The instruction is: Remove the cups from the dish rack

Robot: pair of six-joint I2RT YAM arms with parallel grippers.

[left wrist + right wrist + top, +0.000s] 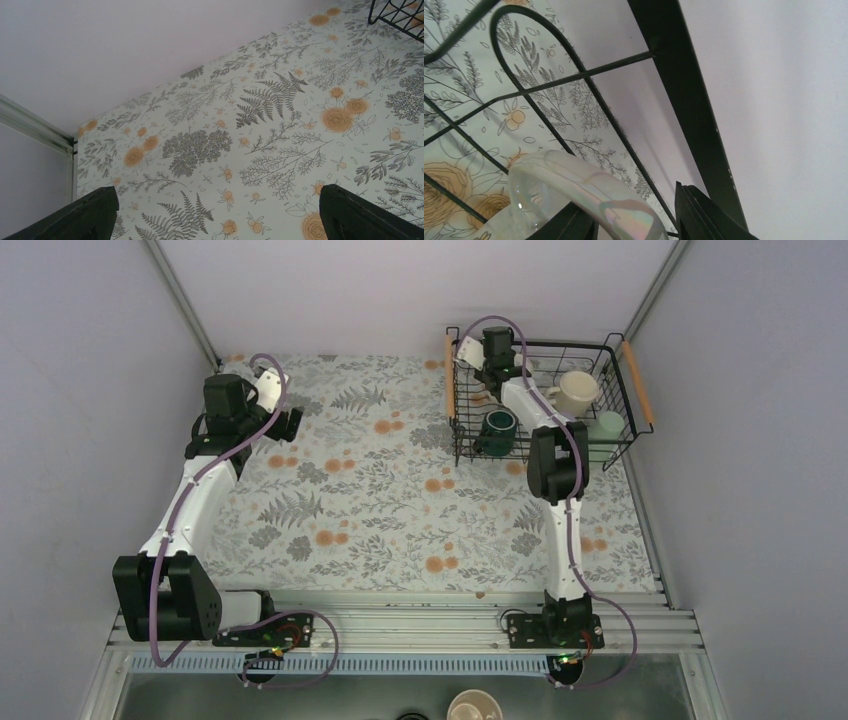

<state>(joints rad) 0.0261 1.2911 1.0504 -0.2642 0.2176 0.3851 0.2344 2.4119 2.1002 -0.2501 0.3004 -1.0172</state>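
The dish rack (455,390), black wire with wooden side handles, stands at the far right. In it are a dark green mug (497,427), a cream mug (577,390) and a mint green cup (606,426). My right gripper (482,380) is down in the rack's back left corner. In the right wrist view its jaws (634,227) stand narrowed across the rim wall of the iridescent lavender tumbler (574,175), one finger inside and one outside. My left gripper (291,423) is open and empty over the far left of the table, as the left wrist view (220,220) shows. No floral mug is in view.
The floral tablecloth (380,500) covers the table between the arms. Grey walls close in the back and both sides. A rack corner (400,20) shows at the top right of the left wrist view. A tan handleless cup (474,706) sits below the near rail.
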